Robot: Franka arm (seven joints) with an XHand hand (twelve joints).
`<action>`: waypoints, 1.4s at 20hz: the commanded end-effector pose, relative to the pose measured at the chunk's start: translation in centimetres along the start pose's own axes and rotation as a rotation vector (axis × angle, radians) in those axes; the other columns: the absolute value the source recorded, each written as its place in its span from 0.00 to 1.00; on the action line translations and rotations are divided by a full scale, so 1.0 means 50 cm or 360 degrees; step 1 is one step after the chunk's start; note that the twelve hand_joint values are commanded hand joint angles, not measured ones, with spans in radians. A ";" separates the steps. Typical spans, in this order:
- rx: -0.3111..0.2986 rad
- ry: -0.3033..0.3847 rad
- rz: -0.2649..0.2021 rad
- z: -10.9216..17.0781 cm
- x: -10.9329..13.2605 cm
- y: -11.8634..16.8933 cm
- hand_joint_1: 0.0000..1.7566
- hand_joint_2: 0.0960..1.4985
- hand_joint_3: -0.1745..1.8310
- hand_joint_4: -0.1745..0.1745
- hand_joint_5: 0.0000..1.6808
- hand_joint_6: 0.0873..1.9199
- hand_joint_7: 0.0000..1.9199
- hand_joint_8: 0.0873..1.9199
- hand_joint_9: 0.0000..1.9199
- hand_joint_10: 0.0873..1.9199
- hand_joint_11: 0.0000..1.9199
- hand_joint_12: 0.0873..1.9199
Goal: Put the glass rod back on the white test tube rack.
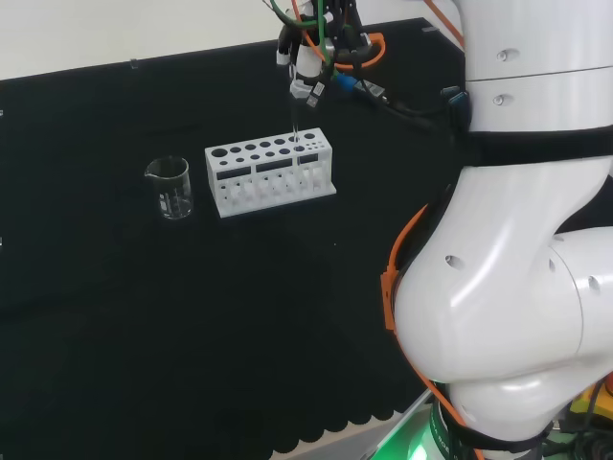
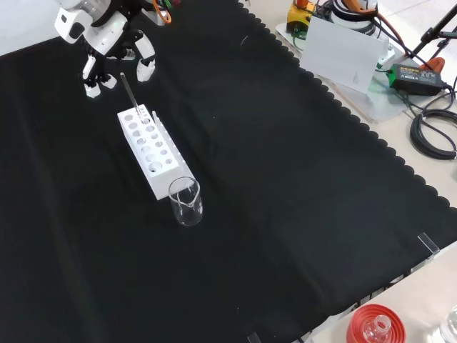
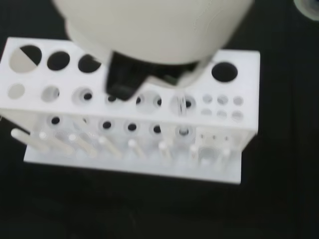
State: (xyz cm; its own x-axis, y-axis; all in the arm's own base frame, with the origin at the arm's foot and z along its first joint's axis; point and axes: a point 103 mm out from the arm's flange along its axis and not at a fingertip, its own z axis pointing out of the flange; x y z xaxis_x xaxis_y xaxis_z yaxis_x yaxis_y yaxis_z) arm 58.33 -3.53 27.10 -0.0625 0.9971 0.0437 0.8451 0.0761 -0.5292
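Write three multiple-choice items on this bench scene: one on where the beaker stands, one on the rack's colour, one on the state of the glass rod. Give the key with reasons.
1. In the head view, where does the beaker stand relative to the test tube rack?
A. On top of it
B. To its left, apart from it
C. To its right, touching it

2. What colour is the rack?
A. White
B. Red
C. Blue

3. How is the glass rod placed?
A. Flat on the cloth
B. Inside the beaker
C. Near upright, its lower end at a hole in the rack's top, below the hand

Key: 1 B, black cloth shows between beaker and rack. 2 A, the rack is white in every view. 3 C, the front view shows the rod rising from the rack's far end toward the hand.
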 end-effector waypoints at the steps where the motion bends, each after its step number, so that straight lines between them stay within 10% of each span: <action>1: 0.0018 0.0038 0.0019 0.000 -0.014 -0.010 0.66 0.18 0.48 0.11 0.15 0.22 0.39 0.39 1.00 0.01 1.00 0.17; 28: -0.0115 0.0083 0.0071 -0.045 -0.083 -0.086 0.67 0.22 0.43 0.11 0.20 0.20 0.40 0.39 1.00 0.01 1.00 0.17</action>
State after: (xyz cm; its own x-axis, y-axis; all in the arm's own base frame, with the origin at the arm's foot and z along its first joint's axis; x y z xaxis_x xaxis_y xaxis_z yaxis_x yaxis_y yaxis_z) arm 56.67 -6.90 30.40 -0.0014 0.9985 0.0540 0.8734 0.0276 -0.4863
